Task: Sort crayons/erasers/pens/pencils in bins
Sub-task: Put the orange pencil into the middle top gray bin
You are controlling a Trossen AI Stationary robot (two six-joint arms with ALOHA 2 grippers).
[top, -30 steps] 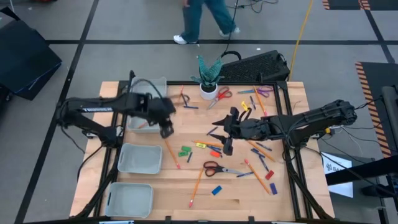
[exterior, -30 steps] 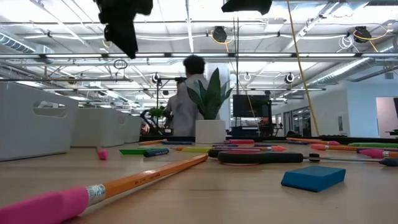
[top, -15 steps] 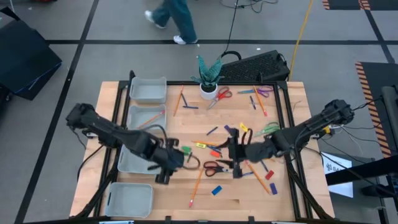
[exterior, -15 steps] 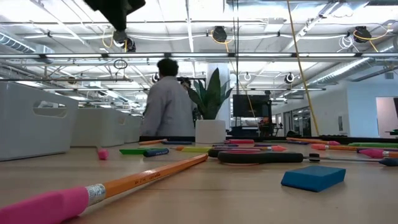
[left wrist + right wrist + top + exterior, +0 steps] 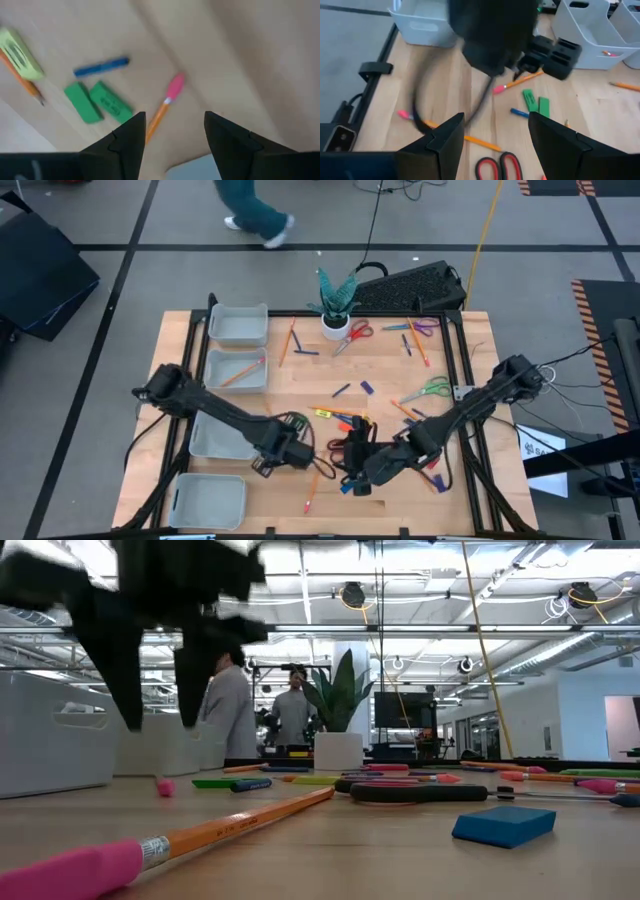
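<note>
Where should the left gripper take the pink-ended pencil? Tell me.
Take the pencil on its orange shaft, just behind the pink end, from straight above. It lies flat on the wood, with the shaft between the fingers of the open left gripper.

pencils: orange, scattered flat | bins: four, left edge

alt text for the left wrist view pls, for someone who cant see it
The left gripper hangs open over the wooden table, its two dark fingers framing an orange pencil with a pink eraser tip. Nearby lie two green erasers side by side, a blue pen, and a yellow-green eraser beside another pencil.
</note>
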